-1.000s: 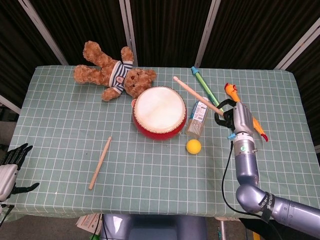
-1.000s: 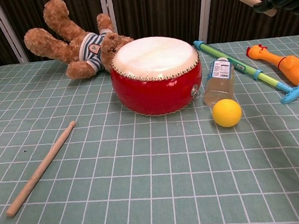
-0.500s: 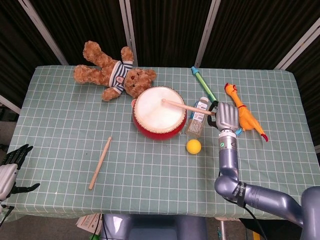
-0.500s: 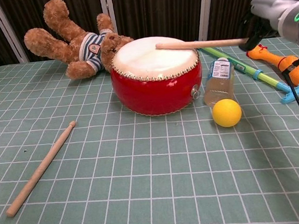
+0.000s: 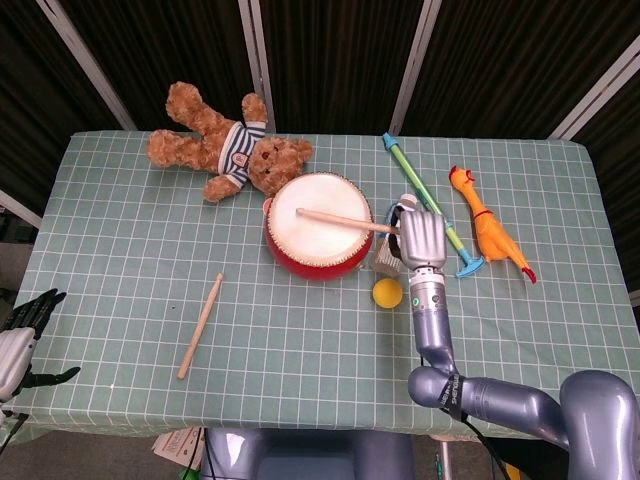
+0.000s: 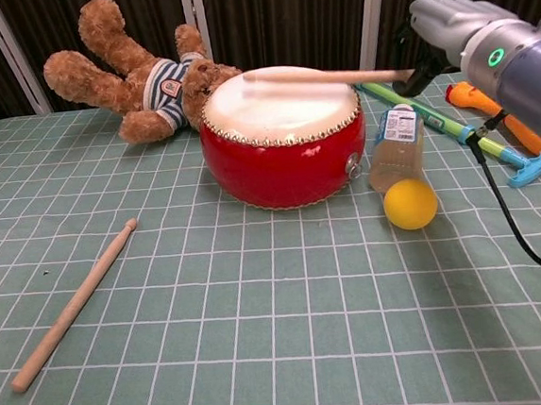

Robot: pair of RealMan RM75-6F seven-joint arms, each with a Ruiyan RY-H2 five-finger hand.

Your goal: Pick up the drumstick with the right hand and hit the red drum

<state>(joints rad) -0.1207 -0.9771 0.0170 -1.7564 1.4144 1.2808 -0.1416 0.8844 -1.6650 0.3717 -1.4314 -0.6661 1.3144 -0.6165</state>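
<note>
- Green checked tablecloth [image 5: 120, 260] is being backed by dark curtain panels; table edges are being kept visible on all sides in the head view.
- Drumstick [image 5: 335, 220] is being grasped at its butt end by the right hand [image 5: 422, 238], shaft being laid low across the white skin of the red drum [image 5: 318, 225], tip past centre; contact is being judged likely, for the strike.
- Hand is being crowded on its own side: bottle [image 6: 396, 149] and yellow ball [image 6: 410, 204] just beneath, green tube [image 5: 420, 195] and rubber chicken [image 5: 487, 222] beyond.
- Open room is being left above the drum for lifting.
- Second stick [image 5: 201, 325] is being left lying well apart on open cloth.
- Teddy bear [image 5: 225, 145] is being left just behind the drum.
- Left hand [image 5: 22, 335] is being kept released off the table's near left corner.
</note>
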